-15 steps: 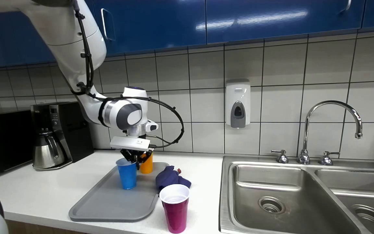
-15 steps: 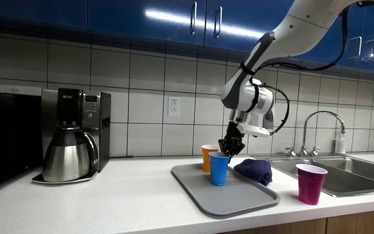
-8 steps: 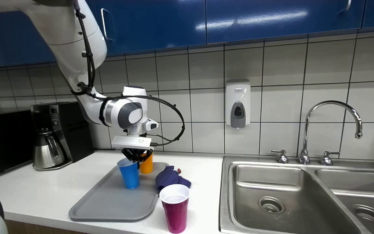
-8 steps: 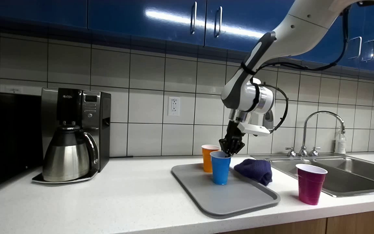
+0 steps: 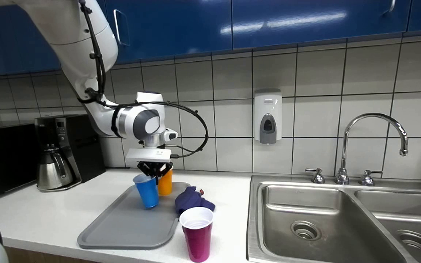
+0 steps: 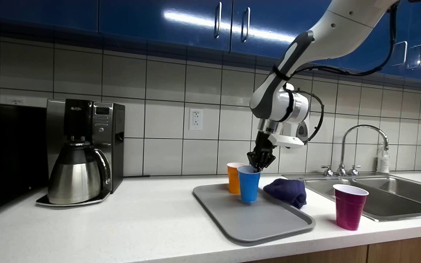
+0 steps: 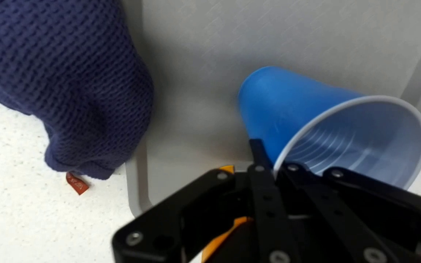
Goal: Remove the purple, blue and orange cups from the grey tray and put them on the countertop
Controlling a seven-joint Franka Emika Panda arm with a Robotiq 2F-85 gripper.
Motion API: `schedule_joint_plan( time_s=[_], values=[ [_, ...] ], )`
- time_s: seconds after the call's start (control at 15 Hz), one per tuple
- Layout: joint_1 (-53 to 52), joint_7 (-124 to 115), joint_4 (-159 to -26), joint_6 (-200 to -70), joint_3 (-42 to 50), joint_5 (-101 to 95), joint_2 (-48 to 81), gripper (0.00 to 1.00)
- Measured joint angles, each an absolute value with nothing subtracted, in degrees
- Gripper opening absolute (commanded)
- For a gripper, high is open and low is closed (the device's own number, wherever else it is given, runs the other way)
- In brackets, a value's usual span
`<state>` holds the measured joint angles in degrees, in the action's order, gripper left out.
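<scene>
Wrist view: I've got the smooth blue cup, ringed inside, tilted over the patterned tray, rim pinched in my gripper. Orange cup stands on the tray. Waffle-knit cloth at the edge, plus red scrap with print I can't read.

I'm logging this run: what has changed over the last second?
The gripper has raised the blue cup by its rim, up and rightward in both exterior views; the cup leans more. The orange cup, purple cup, grey tray and dark cloth stayed put.
</scene>
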<state>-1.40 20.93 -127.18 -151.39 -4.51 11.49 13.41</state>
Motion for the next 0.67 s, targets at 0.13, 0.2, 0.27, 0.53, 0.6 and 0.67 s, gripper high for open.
schedule_joint_plan(
  time_s=[0.13,0.2,0.27,0.53,0.6,0.67],
  values=[
    [-1.2,20.9,-127.3,-151.4,-4.5,11.1,12.5,0.01],
    [-1.1,20.9,-127.3,-151.4,-4.4,10.9,12.0,0.01],
    [-1.0,20.9,-127.4,-151.4,-4.2,10.7,11.5,0.01],
    [-0.5,20.9,-127.8,-151.4,-2.9,9.4,9.8,0.01],
    [-0.3,20.9,-127.9,-151.4,-2.5,9.0,9.5,0.01],
    [0.0,20.9,-128.1,-151.4,-2.1,8.6,9.2,0.01]
  ],
)
